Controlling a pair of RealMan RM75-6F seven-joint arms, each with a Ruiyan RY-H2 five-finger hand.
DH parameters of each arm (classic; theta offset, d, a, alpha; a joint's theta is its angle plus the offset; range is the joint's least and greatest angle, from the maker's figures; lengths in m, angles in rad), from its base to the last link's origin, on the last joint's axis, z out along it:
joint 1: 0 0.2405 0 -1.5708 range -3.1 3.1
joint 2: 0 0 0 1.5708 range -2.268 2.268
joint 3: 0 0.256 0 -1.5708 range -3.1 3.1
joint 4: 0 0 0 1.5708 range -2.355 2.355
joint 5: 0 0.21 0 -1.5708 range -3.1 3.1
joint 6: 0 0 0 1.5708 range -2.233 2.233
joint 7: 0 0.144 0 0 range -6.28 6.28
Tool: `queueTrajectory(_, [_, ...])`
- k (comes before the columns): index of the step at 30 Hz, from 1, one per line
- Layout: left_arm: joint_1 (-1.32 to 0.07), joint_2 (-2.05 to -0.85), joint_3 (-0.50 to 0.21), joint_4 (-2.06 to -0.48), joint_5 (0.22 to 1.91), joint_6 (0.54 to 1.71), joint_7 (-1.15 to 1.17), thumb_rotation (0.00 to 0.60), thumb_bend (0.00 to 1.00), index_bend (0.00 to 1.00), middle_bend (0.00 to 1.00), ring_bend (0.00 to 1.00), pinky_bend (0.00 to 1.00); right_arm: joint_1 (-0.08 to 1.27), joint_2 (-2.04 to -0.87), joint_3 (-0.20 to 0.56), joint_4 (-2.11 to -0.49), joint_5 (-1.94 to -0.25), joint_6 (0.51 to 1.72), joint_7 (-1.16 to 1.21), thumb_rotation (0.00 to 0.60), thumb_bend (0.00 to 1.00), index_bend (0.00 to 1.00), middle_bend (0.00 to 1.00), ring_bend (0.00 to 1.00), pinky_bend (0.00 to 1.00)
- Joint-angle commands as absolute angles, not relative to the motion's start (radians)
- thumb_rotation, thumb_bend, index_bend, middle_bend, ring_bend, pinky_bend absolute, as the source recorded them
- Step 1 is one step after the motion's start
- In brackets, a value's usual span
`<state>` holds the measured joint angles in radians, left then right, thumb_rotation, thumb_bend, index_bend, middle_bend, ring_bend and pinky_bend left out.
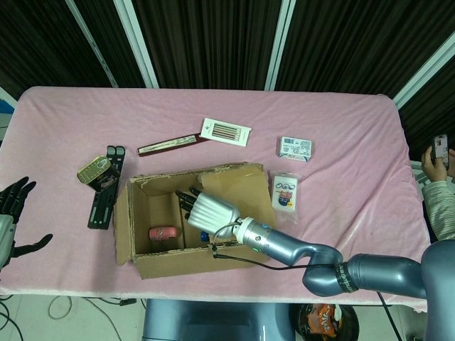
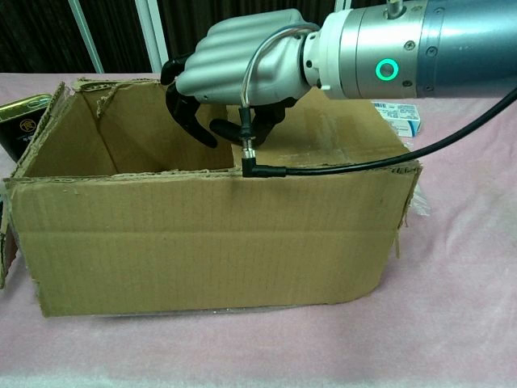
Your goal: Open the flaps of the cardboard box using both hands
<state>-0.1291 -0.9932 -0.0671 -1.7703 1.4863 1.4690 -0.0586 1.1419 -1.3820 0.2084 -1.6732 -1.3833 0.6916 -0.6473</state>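
Right robot hand [image 2: 242,69]: frame centre, fingers curled down over the folded-in flap [image 1: 238,186], gripping nothing.
Left robot hand [image 1: 11,213]: far left edge, fingers spread, empty.
Cardboard box [image 2: 210,234]: lower centre of the counter [image 1: 341,142], partly open.
Technique: hook fingertips under the flap's free edge, swing outward; bring the left hand in to brace the box.

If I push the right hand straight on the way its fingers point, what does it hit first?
Likely the inner face of the cardboard box's left wall: the right hand is over the open box, fingers curled down and to the left. Depth is unclear.
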Motion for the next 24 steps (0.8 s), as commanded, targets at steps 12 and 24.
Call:
queueTrajectory(12, [-0.130, -0.984, -0.064, -1.782, 1.490, 1.463, -0.066, 0.600, 0.12, 0.00, 0.00, 0.02, 0.10, 1.158, -1.334, 0.162, -1.716, -1.306, 0.725, -0.897, 0.600, 0.74, 0.51, 0.20, 0.05, 0.22])
queueTrajectory(24, [-0.130, -0.981, -0.062, -1.789, 1.496, 1.462, -0.073, 0.600, 0.12, 0.00, 0.00, 0.02, 0.11, 1.172, -1.283, 0.149, -1.785, -1.286, 0.769, -1.032, 0.600, 0.71, 0.53, 0.20, 0.04, 0.22])
